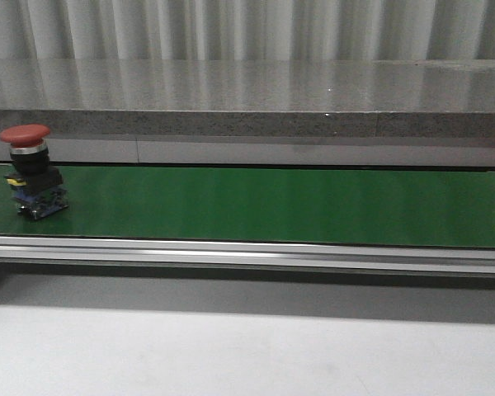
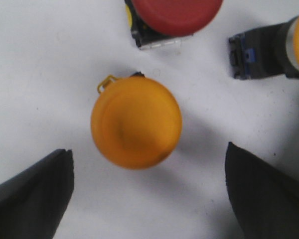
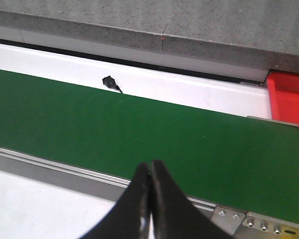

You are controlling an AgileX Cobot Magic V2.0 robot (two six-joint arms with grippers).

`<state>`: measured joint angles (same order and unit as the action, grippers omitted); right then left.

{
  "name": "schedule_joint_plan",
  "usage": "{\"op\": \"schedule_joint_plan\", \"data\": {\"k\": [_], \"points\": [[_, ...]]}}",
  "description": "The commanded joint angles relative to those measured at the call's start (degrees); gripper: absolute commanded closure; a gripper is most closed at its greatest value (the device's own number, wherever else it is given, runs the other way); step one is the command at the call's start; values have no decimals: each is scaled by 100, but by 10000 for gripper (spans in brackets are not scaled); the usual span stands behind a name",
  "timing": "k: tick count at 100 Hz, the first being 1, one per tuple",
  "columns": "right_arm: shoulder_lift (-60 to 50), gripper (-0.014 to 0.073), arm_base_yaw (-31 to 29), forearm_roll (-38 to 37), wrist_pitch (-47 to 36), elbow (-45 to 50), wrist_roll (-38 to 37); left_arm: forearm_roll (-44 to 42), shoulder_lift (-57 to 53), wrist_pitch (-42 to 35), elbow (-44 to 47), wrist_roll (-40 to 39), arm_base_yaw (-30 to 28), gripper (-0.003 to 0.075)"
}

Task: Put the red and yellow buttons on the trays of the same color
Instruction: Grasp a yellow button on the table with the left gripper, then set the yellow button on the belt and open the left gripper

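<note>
Standing upright: red-capped button (image 1: 30, 172), blk base.

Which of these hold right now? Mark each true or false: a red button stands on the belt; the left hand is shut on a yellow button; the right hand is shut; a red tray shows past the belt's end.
1. A red button stands upright on the green belt. True.
2. The left hand is shut on a yellow button. False: it is open, fingers on either side of the button.
3. The right hand is shut. True.
4. A red tray shows past the belt's end. True.
5. The right hand holds a button. False: it is empty.
</note>
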<state>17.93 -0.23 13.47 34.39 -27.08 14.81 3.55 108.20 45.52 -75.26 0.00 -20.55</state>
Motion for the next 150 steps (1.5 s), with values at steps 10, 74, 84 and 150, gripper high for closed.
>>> {"op": "schedule_joint_plan", "data": {"k": [10, 74, 84, 150], "points": [[41, 659, 3, 33, -378, -150, 60, 72, -76, -688, -167, 0, -18, 134], [41, 659, 3, 33, -378, -150, 60, 70, -89, -1126, -167, 0, -18, 552], [41, 659, 3, 33, -378, -150, 60, 70, -346, -1170, -28, 0, -18, 552], [41, 659, 3, 33, -378, -150, 60, 93, -2495, -1093, 1280, 0, 1401, 552]]}}
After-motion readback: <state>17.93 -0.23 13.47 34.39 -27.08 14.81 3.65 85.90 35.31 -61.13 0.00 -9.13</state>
